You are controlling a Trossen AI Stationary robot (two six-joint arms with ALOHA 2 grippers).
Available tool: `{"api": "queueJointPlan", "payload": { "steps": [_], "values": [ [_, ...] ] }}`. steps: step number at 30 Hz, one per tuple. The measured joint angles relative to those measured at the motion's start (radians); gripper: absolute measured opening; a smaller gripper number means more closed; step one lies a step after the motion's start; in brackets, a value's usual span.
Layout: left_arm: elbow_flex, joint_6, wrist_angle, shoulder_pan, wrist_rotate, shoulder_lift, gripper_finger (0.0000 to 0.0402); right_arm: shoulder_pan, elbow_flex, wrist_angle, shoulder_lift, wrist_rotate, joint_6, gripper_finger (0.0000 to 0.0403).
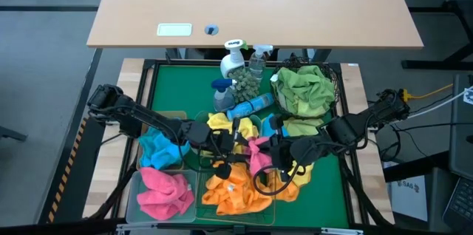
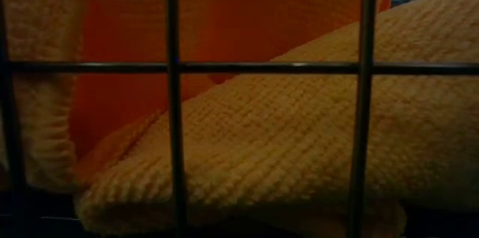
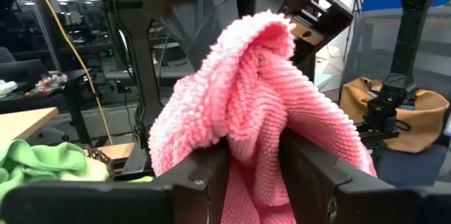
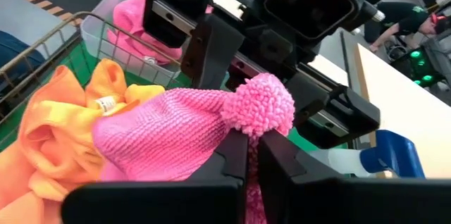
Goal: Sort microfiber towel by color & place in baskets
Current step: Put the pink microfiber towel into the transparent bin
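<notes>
Both end effectors are at one pink towel (image 1: 258,154) mid-counter: the left end effector (image 3: 255,155) is closing on a thick fold, the right end effector (image 4: 252,155) pinches a corner, probably handing it toward the clear bin (image 1: 133,191) holding pink.

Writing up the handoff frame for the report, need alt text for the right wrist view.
The right end effector is shut on one end of a fuzzy pink microfiber towel, with the left end effector facing it close behind. Beyond lie orange microfiber towels in a wire rectangular basket and another pink towel in a clear pale plastic bin.
</notes>
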Motion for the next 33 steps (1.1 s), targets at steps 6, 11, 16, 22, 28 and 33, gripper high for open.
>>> {"api": "queueJointPlan", "payload": {
  "steps": [6,11,16,22,28,33],
  "values": [
    [0.000,0.001,0.005,-0.003,-0.033,0.000,0.0085,-0.001,0.000,0.001,0.000,0.004,0.001,0.0016],
    [0.000,0.001,0.006,-0.002,-0.033,0.000,0.0022,-0.001,0.000,0.001,0.000,0.004,0.003,0.0021],
    [0.000,0.001,0.006,-0.002,-0.034,0.000,0.0010,0.000,0.000,0.002,0.000,0.004,0.004,0.0041],
    [0.000,0.000,0.005,-0.003,-0.034,-0.001,0.0004,0.000,0.000,0.005,0.000,0.025,0.031,0.0108],
    [0.000,-0.073,0.002,-0.021,-0.037,-0.033,0.0003,0.014,0.002,0.004,-0.024,0.075,0.036,0.0164],
    [0.000,-0.079,-0.051,-0.052,-0.051,-0.069,0.0002,0.016,0.002,-0.001,-0.047,0.061,0.045,0.0179]
  ]
}}
